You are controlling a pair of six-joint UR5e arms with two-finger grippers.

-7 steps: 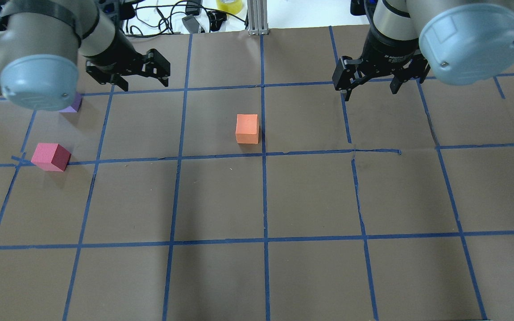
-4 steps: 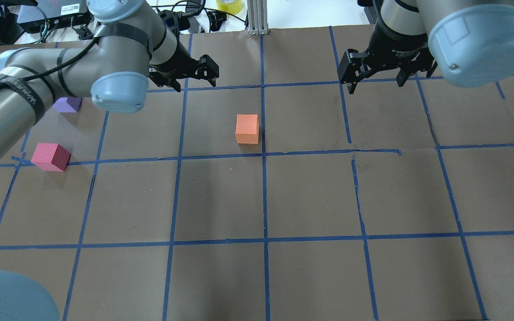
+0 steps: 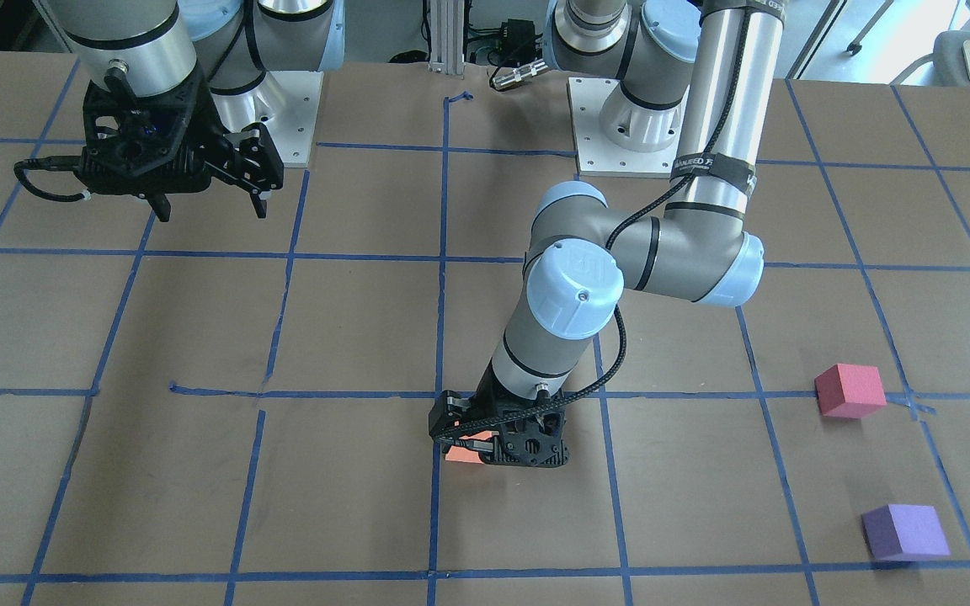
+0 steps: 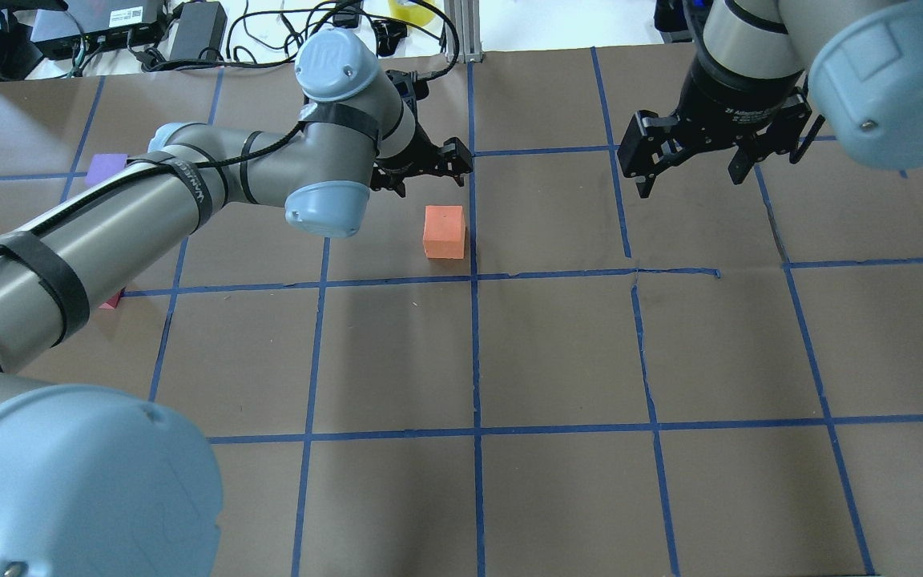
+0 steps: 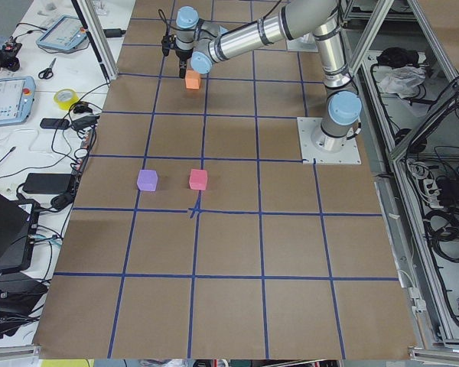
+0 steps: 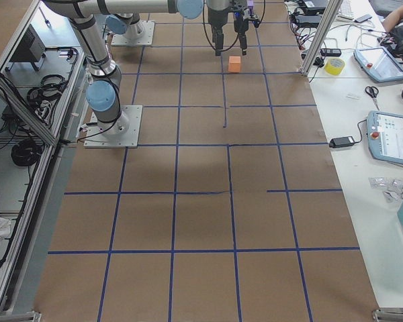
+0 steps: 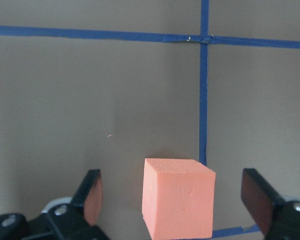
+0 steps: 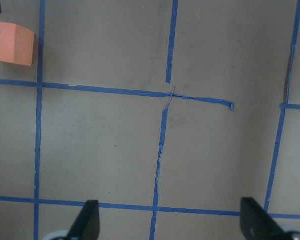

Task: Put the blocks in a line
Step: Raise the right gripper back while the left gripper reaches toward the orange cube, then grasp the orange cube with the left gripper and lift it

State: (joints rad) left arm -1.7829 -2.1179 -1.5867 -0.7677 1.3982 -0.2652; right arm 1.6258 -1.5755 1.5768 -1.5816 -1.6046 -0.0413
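Left hand (image 4: 429, 183) shifted over orange block (image 4: 444, 232), fingers spread

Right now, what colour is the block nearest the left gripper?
It's the orange block, clearest in the left wrist-mounted view.

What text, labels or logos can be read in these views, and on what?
"UNIVERSAL R…" (only partly legible): black band on the left arm.
Embossed round logo, letters unclear: left arm's joint cap.
White print on the right arm's wrist: too blurred to read.
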